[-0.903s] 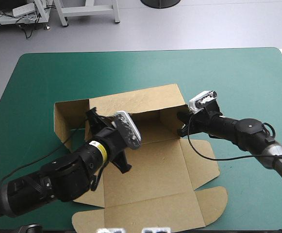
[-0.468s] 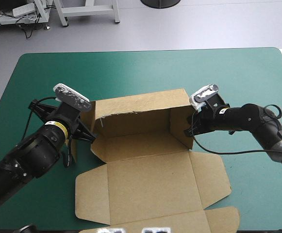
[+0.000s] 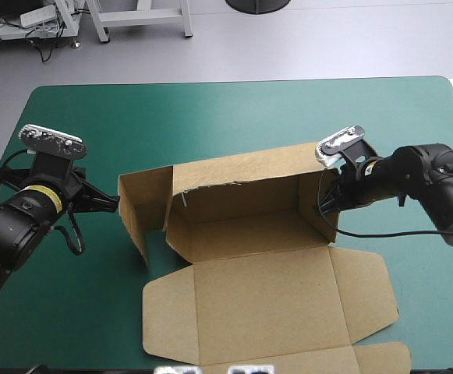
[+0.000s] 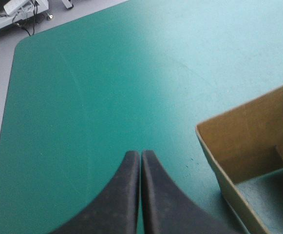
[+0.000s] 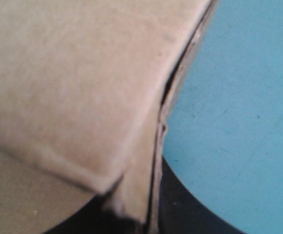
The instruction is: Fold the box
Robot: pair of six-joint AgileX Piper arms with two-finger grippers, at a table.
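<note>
Since the earlier frames the left hand (image 4: 140,154) has drawn back leftward off the box (image 3: 267,300), which has itself shifted right. Its black fingers are pressed together over the bare teal-green surface (image 3: 210,117), with the box's left flap standing just to its right. The right hand (image 3: 325,204) is clamped on the box's raised right wall. The brown box sits mid-surface, far wall upright, lid flat toward the near edge

Brown box (image 3: 257,273) mid-table: back and side walls raised, front panels flat.
</note>
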